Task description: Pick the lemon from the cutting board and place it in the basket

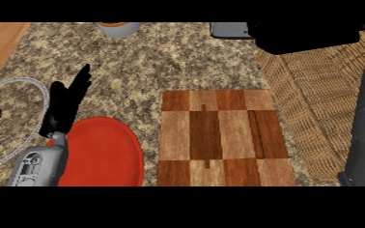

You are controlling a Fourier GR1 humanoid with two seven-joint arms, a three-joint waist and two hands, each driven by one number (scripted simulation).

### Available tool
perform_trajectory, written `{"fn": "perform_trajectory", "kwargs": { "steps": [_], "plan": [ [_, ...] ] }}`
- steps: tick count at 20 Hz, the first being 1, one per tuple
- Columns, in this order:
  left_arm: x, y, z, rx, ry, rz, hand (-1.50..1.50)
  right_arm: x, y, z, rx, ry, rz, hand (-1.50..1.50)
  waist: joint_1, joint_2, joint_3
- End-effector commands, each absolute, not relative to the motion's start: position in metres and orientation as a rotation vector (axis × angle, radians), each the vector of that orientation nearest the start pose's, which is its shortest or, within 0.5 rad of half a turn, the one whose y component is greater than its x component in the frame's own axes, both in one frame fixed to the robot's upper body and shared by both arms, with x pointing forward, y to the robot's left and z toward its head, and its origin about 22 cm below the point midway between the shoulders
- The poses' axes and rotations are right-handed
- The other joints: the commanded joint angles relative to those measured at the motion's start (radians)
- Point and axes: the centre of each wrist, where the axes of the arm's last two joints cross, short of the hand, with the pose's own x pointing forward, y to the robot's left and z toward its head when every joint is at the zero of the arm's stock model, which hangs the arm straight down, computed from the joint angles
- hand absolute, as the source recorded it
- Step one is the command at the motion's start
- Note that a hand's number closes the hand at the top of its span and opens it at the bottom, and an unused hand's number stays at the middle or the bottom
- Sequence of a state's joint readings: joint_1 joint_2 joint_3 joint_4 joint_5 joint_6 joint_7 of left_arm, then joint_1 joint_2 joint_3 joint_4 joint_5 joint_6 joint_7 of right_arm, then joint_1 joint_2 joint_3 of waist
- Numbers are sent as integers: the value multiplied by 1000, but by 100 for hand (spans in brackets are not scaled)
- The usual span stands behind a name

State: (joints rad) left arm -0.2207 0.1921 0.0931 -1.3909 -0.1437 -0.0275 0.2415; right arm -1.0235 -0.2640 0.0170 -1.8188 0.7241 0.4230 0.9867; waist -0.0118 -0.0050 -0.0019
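I cannot see the lemon from here, so I cannot tell where it is right now. The cutting board (224, 137) lies flat in the middle of my view, a little to the right, and it is made of light and dark brown wooden squares. All I see on its top is wood. Just beside the board's right side is the basket (314, 92). It is woven, tan in color, and it runs from the top right down along the right side. The big black lump over the far end of the basket may be my right hand (306, 36), but the view is poor there and I cannot tell if it is holding anything. A dark grey bar (354, 140) stands along the right edge over the basket. To the left of the board, near but not touching it, a red plate (103, 152) sits on the speckled stone tabletop (178, 63). My left hand (68, 101) is at the left, just above the plate's far edge, with its black fingers straight and pointing up, holding nothing. Its grey forearm (39, 164) comes in from the bottom left corner. A thin white ring (39, 89) curves behind that hand. At the top edge sit a grey cup (118, 29) and a flat grey thing (231, 30).
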Motion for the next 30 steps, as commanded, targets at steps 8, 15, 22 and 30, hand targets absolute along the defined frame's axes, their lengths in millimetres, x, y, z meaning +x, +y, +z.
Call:
{"fn": "perform_trajectory", "kwargs": {
  "steps": [8, 15, 22, 30],
  "plan": [
    [292, 277, 31, 270, -1361, -208, 0, 325, -273, 343, -1322, -1185, 683, 150, 7, 7, 3],
    [306, 265, 52, 265, -1365, -210, 0, 321, -333, 330, -1281, -1237, 708, 150, 11, 6, 3],
    [285, 275, 33, 266, -1355, -202, 0, 336, -372, 280, -1208, -1221, 728, 150, 21, 6, 2],
    [303, 283, 23, 271, -1363, -207, 0, 352, -373, 218, -1071, -1220, 706, 150, 14, 8, 2]
  ]
}}
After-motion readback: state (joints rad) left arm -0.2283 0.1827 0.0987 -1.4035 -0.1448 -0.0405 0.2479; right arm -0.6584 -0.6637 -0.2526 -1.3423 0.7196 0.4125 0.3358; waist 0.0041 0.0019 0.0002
